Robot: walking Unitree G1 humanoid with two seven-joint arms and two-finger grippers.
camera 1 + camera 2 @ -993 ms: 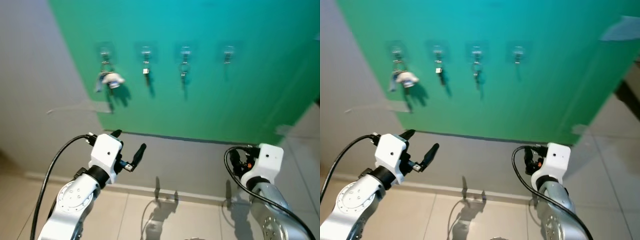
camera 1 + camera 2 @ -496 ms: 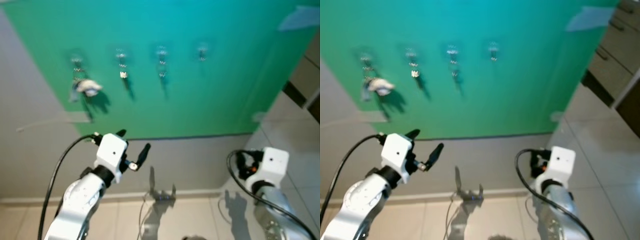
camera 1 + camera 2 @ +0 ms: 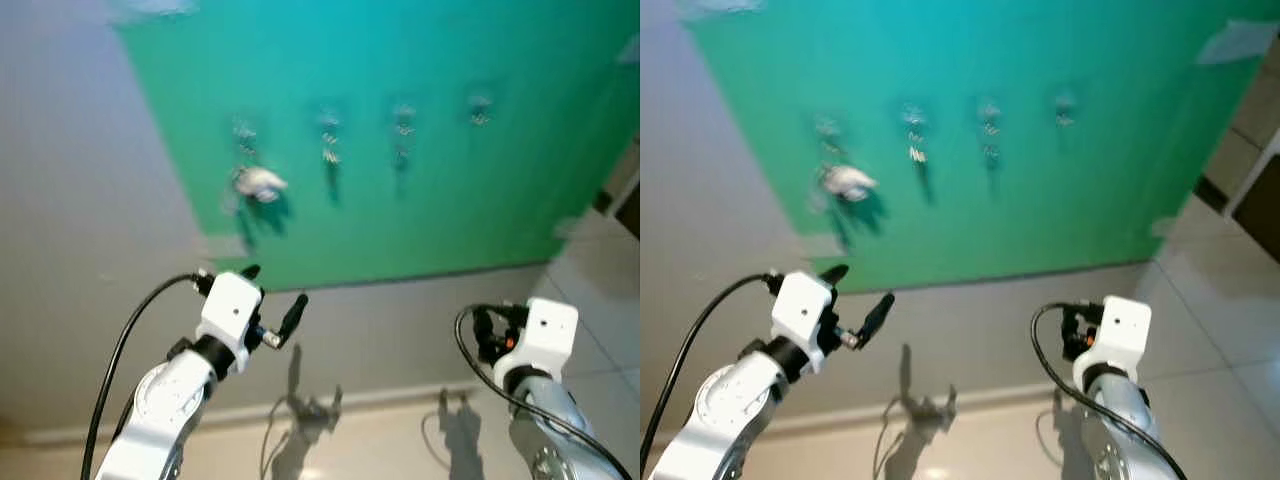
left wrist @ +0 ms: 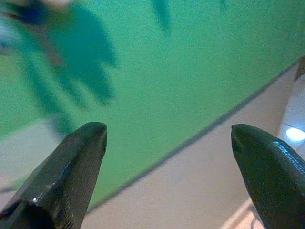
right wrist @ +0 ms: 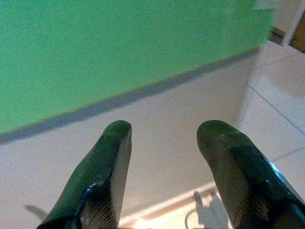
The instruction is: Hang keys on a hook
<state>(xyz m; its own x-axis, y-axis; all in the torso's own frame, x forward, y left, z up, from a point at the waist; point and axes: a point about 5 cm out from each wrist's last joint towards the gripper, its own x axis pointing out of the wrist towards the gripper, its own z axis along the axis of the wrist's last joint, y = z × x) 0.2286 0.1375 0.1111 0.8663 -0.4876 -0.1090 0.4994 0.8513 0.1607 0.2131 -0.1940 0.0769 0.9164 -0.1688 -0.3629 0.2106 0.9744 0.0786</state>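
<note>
A green panel (image 3: pixel 420 190) on the wall carries a row of small hooks (image 3: pixel 328 118). A key bunch with a white fob (image 3: pixel 258 182) hangs from the leftmost hook. Smaller keys (image 3: pixel 330 152) hang from the two middle hooks, and the rightmost hook (image 3: pixel 480 104) looks bare, though the picture is blurred. My left gripper (image 3: pixel 272 292) is raised below the panel's lower left corner, open and holding nothing; its fingers (image 4: pixel 76 162) stand wide apart. The right gripper (image 5: pixel 167 129) points at the grey wall under the panel, open and holding nothing. Its white wrist (image 3: pixel 543 328) sits low on the right.
Grey wall (image 3: pixel 90 180) runs left of and below the panel, ending in a pale baseboard (image 3: pixel 400 398) and beige floor tiles (image 3: pixel 400 450). A dark cabinet edge (image 3: pixel 622 185) stands at the far right. Shadows of the arms fall on the wall.
The whole picture has shifted right, so the camera has turned to the left. Both arms keep about the same pose and both grippers stay open.
</note>
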